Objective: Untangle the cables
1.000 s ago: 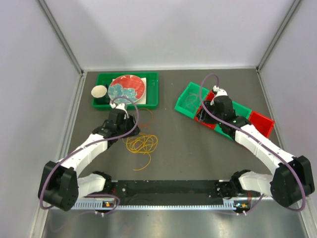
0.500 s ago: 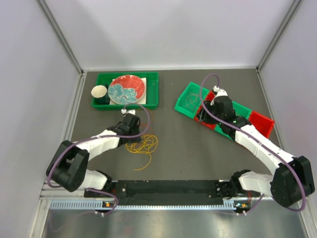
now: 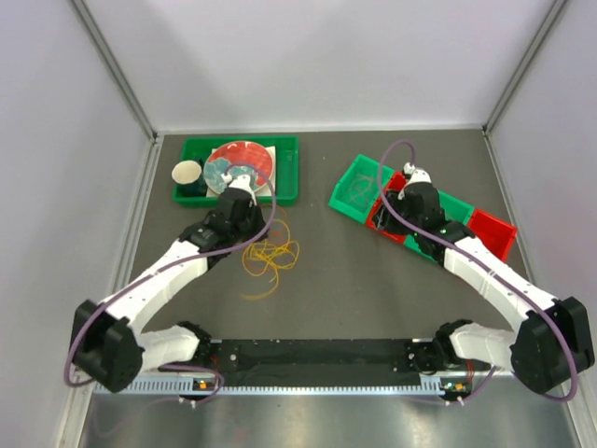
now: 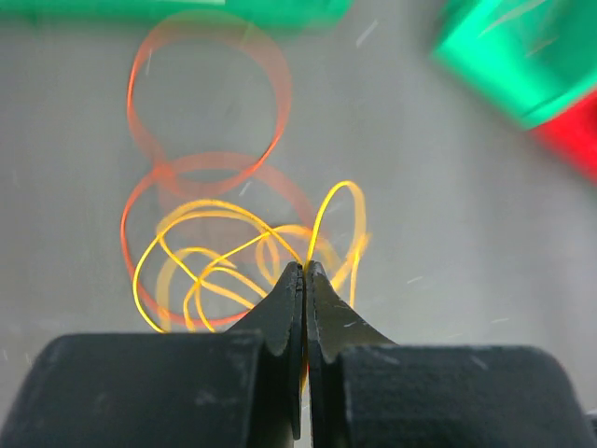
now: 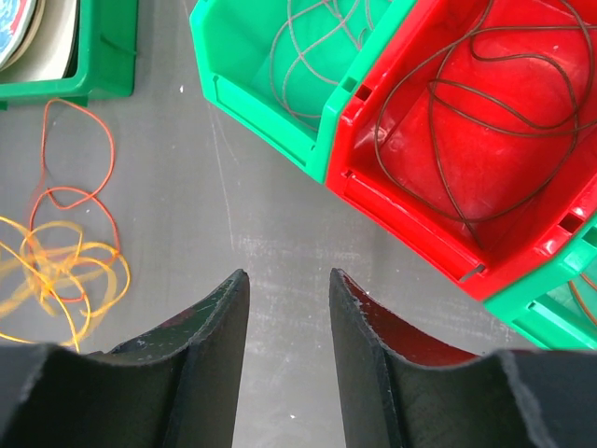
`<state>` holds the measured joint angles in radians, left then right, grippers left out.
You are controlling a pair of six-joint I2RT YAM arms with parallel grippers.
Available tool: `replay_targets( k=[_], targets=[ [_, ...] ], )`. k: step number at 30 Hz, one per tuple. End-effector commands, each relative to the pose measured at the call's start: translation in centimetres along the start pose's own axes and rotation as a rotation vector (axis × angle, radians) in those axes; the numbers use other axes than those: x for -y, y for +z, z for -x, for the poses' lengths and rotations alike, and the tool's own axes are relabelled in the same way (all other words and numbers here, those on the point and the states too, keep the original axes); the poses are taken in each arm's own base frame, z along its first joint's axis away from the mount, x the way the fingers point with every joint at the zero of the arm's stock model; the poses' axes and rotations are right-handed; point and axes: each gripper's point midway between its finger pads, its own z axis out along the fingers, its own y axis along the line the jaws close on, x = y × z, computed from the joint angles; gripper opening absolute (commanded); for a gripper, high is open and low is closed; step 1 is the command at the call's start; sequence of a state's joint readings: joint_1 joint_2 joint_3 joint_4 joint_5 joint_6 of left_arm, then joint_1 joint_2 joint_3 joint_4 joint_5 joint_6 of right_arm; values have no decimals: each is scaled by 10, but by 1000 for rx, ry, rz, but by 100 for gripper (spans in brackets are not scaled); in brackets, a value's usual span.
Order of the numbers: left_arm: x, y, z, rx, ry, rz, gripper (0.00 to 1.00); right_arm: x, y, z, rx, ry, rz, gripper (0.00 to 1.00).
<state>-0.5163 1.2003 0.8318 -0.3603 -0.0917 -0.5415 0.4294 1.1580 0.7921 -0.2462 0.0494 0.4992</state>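
The dark grey counter (image 3: pixel 336 280) sits inside plain pale walls, with both arm bases at its near edge. The left claw (image 4: pixel 303 271) is fully closed, its jaws pressed together with no gap, pinching a yellow strand of the cable tangle (image 3: pixel 268 254). The tangle of yellow and orange loops lies on the counter left of centre, just in front of that claw; two orange loops spread beyond the yellow ones and are blurred in the left wrist view. The right claw (image 5: pixel 287 275) is open with a moderate gap between its fingers (image 5: pixel 224 308), holds nothing, and hangs above bare counter. Just beyond it, a red bin (image 5: pixel 420 238) contains a dark loop (image 5: pixel 485 121), and the adjoining green bin (image 5: pixel 244 89) holds thin pale grey wire. At the far left, a green tray (image 3: pixel 287 173) carries a patterned plate (image 3: pixel 252 154) and a cup (image 3: pixel 187 172).
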Motion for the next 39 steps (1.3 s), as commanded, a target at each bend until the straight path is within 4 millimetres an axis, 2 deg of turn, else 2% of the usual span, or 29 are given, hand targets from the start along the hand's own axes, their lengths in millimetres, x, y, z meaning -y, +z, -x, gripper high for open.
replay_targets(
  k=[1,4,7,8,9,10,11,12,13,14,15,16,17,18,24,27,33,39],
  targets=[
    [24,-42,46,134,33,-95,0,-20,-4,14,51,19,79,40],
    [20,-55,53,202,23,-93,0,-34,2,9,30,6,107,40],
    [1,-54,37,188,18,-31,0,-61,8,4,0,-24,159,40],
    [-11,-48,22,163,15,4,0,-66,18,-4,-31,-34,157,40],
    [-16,-46,14,147,10,19,0,-79,19,-9,-43,-51,183,40],
    [-21,-45,7,133,3,31,0,-91,22,-5,-42,-61,202,40],
    [-30,-42,-8,94,-13,57,0,-94,33,-13,-76,-75,190,40],
    [-36,-42,-13,89,-27,83,0,-113,36,-10,-74,-94,213,40],
    [-39,-43,-16,84,-37,95,0,-120,40,-11,-85,-108,214,40],
    [-44,-42,-23,68,-48,112,0,-119,55,-28,-145,-130,182,40],
    [-47,-42,-23,75,-53,126,0,-138,57,-19,-130,-151,207,40],
    [-49,-42,-25,77,-53,129,0,-147,61,-21,-142,-165,218,40],
    [-50,-43,-24,85,-55,130,0,-147,75,-37,-199,-193,205,40],
    [-50,-43,-24,87,-56,133,0,-166,76,-29,-182,-205,230,40],
    [-57,-35,-30,94,-65,154,0,-183,124,-41,-218,-208,166,40],
    [-57,-30,-38,76,-83,142,0,-190,139,-44,-220,-186,152,41],
    [-56,-26,-40,75,-100,129,0,-191,158,-45,-199,-150,117,43],
    [-52,-25,-38,72,-92,104,0,-200,177,-47,-157,-123,156,43]
  ],
)
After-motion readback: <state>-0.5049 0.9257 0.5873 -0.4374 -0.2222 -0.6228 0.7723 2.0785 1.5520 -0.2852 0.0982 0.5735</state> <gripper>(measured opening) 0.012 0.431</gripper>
